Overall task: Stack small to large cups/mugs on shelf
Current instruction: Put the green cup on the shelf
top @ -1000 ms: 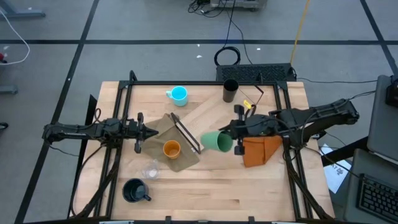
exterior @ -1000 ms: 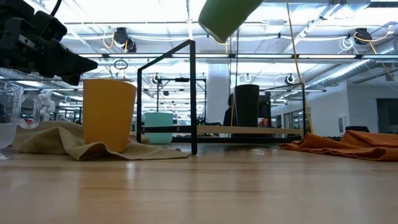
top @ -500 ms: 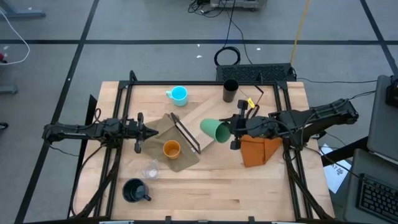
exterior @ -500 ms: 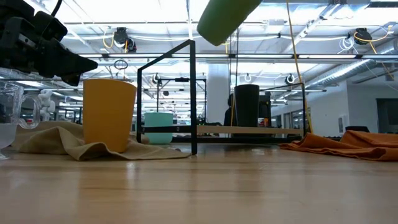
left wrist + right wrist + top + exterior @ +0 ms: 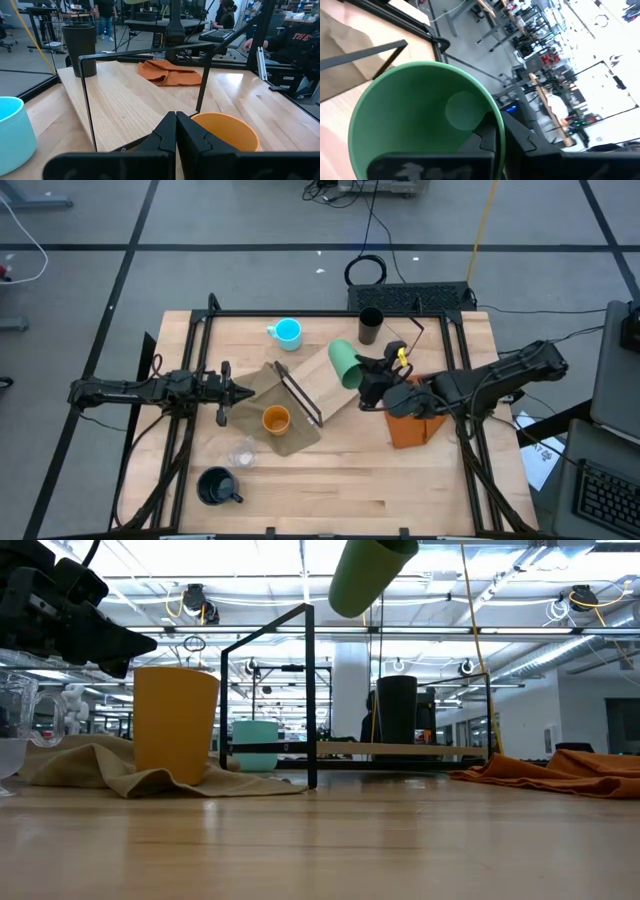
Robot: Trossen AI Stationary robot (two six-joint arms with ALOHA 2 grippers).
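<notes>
2 cups sit nearest on the surface (image 5: 330, 490): navy mug (image 5: 216, 486) and clear cup (image 5: 241, 453). Farther back, left gripper (image 5: 226, 391) rests pressed together; right gripper (image 5: 372, 377) pinches the green cup (image 5: 344, 364), tilted above the shelf (image 5: 325, 385)

Our right end effector (image 5: 366, 376) reaches in from three o'clock, raised and clamped on the green cup (image 5: 345, 364). Our left end effector (image 5: 240, 391), fingers pressed together, extends from nine o'clock, hanging level.

Two matte black, slender jointed arms, the right end effector (image 5: 375, 385) marked by a yellow tag
</notes>
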